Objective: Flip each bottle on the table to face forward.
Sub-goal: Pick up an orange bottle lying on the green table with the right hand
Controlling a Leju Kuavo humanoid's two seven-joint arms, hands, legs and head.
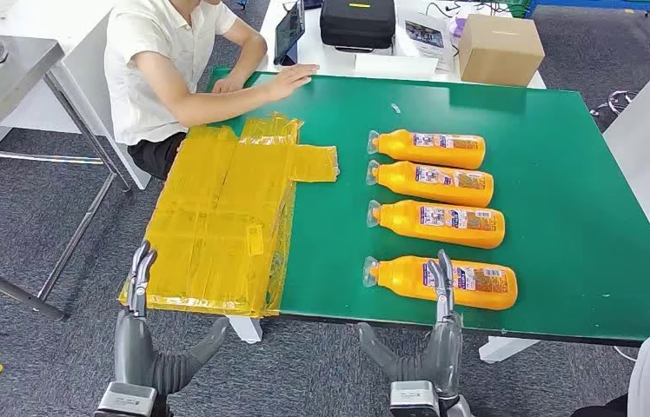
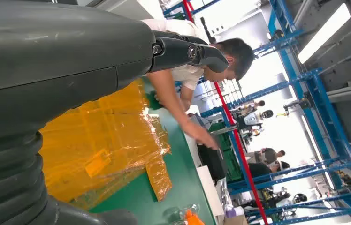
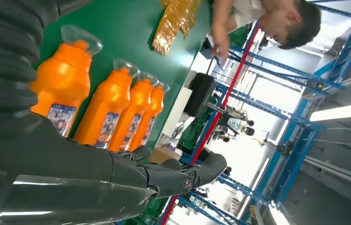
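1. Four orange bottles lie on their sides in a column on the green table point(image 1: 565, 174), right of its middle, each with a clear cap pointing toward the yellow sheet and a printed label facing up.
2. The farthest bottle point(image 1: 430, 148) lies nearest the person; next come the second bottle point(image 1: 434, 182), the third bottle point(image 1: 440, 222) and the nearest bottle point(image 1: 443, 282), close to the table's front edge. They lie roughly parallel, close together but apart.
3. The right hand point(image 1: 441, 334) stands upright at the front edge, fingers straight and spread, holding nothing; its fingertips overlap the nearest bottle in the head view, but I cannot tell whether they touch it.
4. The left hand point(image 1: 137, 330) is raised beside the near corner of the yellow sheet point(image 1: 217, 226), fingers extended and apart, empty.
5. The yellow sheet, crinkled and glossy, covers the table's left part.
6. A person point(image 1: 161, 69) in a white shirt sits at the far left corner, one hand flat on the table.
7. The right wrist view shows the four bottles side by side with blue-and-white labels, and blue shelving behind.
8. The left wrist view shows the sheet's wrinkles up close and other people in the distance.
9. The head view also shows a cardboard box point(image 1: 500, 49) and a black case point(image 1: 357, 22) on a white table beyond.
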